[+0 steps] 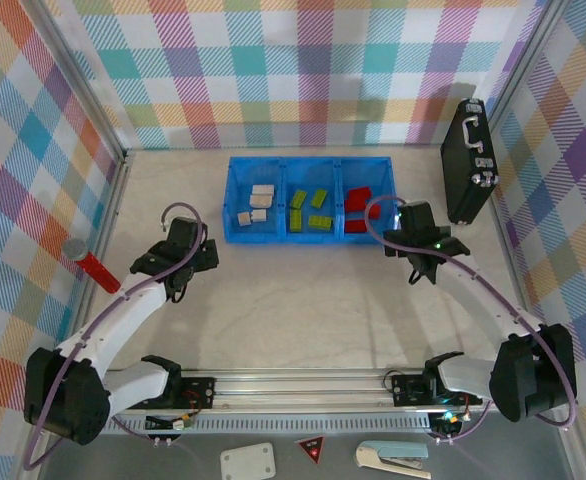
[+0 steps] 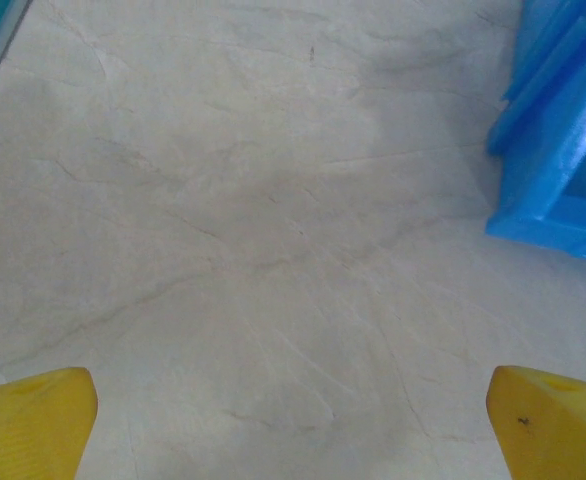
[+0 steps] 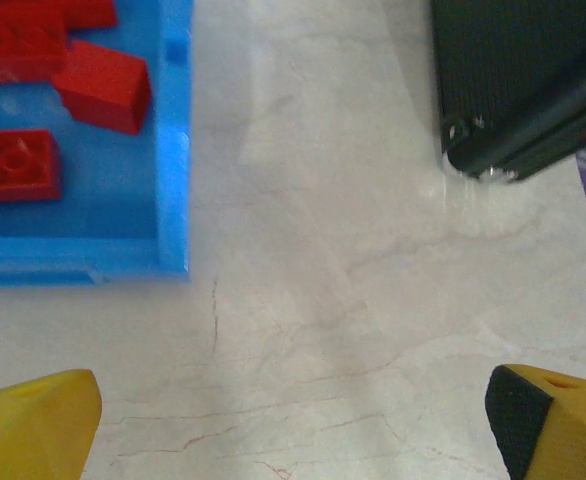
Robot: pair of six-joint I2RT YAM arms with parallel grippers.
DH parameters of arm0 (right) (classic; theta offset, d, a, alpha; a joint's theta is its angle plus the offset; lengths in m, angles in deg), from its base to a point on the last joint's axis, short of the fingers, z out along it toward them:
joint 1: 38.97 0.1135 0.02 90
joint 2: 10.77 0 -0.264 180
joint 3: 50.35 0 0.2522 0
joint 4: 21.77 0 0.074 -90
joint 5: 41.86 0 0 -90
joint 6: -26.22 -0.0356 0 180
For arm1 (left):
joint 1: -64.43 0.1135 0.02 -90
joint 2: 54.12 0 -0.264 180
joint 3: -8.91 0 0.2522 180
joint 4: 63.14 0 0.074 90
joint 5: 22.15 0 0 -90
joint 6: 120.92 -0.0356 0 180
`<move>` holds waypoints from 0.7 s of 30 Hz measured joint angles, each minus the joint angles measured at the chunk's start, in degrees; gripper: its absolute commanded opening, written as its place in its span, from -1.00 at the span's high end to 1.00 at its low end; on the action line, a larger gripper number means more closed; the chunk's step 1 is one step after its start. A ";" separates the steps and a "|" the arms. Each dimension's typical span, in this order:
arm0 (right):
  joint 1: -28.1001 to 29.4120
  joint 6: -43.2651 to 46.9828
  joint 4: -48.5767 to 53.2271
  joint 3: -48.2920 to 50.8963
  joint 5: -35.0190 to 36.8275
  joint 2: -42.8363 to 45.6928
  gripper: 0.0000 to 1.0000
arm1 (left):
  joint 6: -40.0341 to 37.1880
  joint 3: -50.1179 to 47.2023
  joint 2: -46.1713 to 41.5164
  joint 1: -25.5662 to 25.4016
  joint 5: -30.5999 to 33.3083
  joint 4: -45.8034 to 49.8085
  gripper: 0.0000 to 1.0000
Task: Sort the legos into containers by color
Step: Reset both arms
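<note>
blue tray [image 1: 235, 236] noted at the far middle of the table [image 1: 303, 300], three compartments in a row; cream legos [image 1: 254, 208] are seen in the left compartment, lime green bricks [image 1: 310, 211] in the middle one, red bricks [image 3: 28, 55] in the right one, most lying flat, one red tipped on an edge. every brick seen sits with its own colour, so the sort is judged done or nearly so. left gripper [image 2: 293, 425] is held well above bare table just off the tray's near left corner, yellow fingers [image 2: 33, 425] spread wide, nothing between them. right gripper [image 3: 293, 420] is held over the table between the tray's right wall and the black briefcase [image 3: 523, 80], jaws likewise wide apart and empty. handling, as judged: bricks are expected to be light, rigid and not fragile, with smooth side faces that could slip or skate if touched by one finger first. a hold is best taken across the two long smooth sides, square to the brick and low on the body rather than on the studs. bricks close to a wall or a neighbour leave little room for a finger; the tipped one may be expected to turn in the pinch
</note>
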 measured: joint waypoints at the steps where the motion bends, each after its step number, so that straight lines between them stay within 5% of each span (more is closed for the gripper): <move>1: -0.39 -0.66 -1.49 1.79 0.48 -0.09 -0.98 | -0.63 -0.52 0.55 0.00 0.48 -1.46 -1.00; 11: -4.24 -0.04 -23.41 18.45 1.75 -2.78 -0.98 | -9.77 -9.38 4.04 0.31 5.42 -21.62 -0.99; 21: -9.73 2.32 -45.29 21.92 -4.44 -4.81 -0.98 | -13.90 -15.30 11.41 4.09 -0.37 -42.53 -1.00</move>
